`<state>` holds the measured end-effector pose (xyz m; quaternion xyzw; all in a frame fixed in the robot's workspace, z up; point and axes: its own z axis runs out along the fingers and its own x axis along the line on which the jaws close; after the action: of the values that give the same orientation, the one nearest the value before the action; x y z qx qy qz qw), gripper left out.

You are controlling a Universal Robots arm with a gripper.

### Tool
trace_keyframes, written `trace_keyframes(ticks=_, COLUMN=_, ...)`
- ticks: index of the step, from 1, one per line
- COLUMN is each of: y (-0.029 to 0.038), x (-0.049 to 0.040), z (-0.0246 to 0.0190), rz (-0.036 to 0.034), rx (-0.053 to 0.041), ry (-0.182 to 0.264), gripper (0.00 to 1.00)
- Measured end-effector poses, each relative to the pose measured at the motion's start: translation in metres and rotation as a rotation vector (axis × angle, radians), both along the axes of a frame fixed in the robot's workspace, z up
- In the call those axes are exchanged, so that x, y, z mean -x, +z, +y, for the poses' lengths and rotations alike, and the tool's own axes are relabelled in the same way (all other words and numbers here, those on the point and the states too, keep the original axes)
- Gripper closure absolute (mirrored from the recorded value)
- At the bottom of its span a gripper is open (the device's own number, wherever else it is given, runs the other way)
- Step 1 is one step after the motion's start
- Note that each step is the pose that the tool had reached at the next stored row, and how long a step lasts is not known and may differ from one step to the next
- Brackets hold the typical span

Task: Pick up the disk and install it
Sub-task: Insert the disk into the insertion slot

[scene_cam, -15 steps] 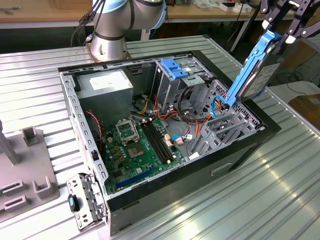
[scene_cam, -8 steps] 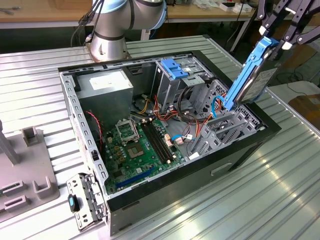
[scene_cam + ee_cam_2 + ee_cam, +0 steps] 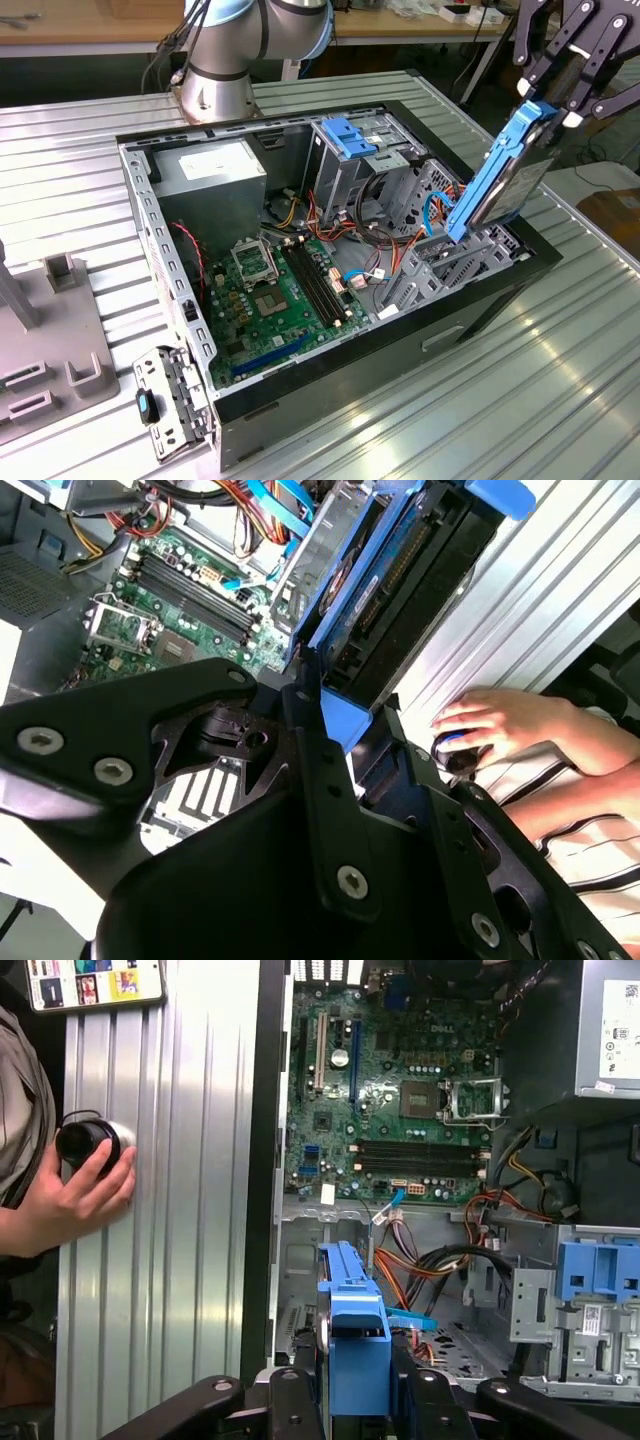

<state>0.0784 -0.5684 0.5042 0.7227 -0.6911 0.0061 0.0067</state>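
Blue plastic frames the disk (image 3: 505, 172), which hangs tilted in the air above the open case (image 3: 300, 375), over the corner of the case at the exterior view's right. The gripper (image 3: 556, 103) holds the disk by its upper end, its fingers closed narrow on the blue rail. The disk's lower end sits just above the grey metal bays (image 3: 455, 262) inside the case, near the case wall; whether it touches them cannot be told.

In the first wrist view the disk (image 3: 354, 1345) appears edge-on between the black fingers (image 3: 298, 1400), above the case floor and a bundle of cables (image 3: 415, 1260). In the second wrist view the disk (image 3: 400, 580) shows its dark side and blue rail running away from the gripper (image 3: 335, 715).

Inside the case lie a green board (image 3: 275, 295) and a grey power unit (image 3: 210, 170). Beside the case, on the ribbed table (image 3: 480, 400), a hand (image 3: 75, 1195) holds a small black round thing (image 3: 85, 1140).
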Motion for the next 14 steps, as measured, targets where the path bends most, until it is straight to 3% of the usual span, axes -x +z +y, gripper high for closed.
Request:
trace_keyframes(ticks=5, y=-0.0124, x=0.0052, z=-0.0005, rz=-0.0012, rx=-0.0001, ry=0.000, gripper=0.64)
trace_keyframes(ticks=7, y=-0.0140, x=0.0072, z=-0.0005, rz=-0.0014, rx=-0.0001, ry=0.000, gripper=0.64)
trace_keyframes(ticks=10, y=-0.0252, x=0.0087, z=-0.0004, rz=-0.0015, rx=-0.0002, ry=0.000, gripper=0.64)
trace_keyframes(ticks=14, y=-0.0305, x=0.0087, z=0.0018, rz=-0.0016, rx=-0.0004, ry=-0.002, gripper=0.64)
